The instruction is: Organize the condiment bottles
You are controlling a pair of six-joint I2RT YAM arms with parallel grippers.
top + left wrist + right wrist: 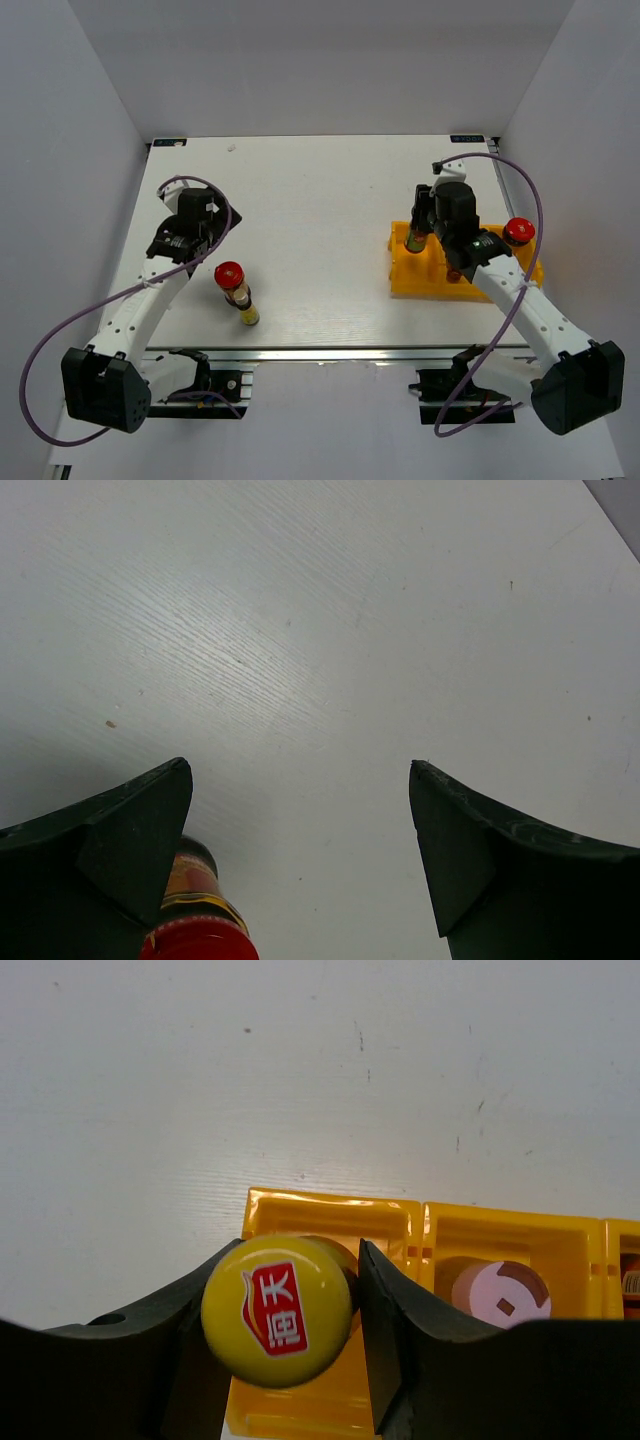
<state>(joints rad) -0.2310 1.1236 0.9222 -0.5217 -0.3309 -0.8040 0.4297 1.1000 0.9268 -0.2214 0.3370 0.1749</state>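
Note:
My right gripper (300, 1250) is shut on a slim bottle with a yellow cap (277, 1310) and holds it upright over the leftmost compartment of the yellow tray (330, 1210). In the top view this gripper (422, 218) sits above the tray's left end (400, 282). A pink-capped bottle (498, 1295) stands in the neighbouring compartment. At the tray's right end stands a red-capped jar (518, 232). Another red-capped jar (229, 272) stands on the table at the left, with a small yellow-topped bottle (248, 315) just in front of it. My left gripper (300, 810) hangs open above that jar (195, 925), which is beside its left finger.
The white table (320, 200) is walled on three sides. The right arm covers the tray's middle compartments in the top view. Purple cables loop beside both arms.

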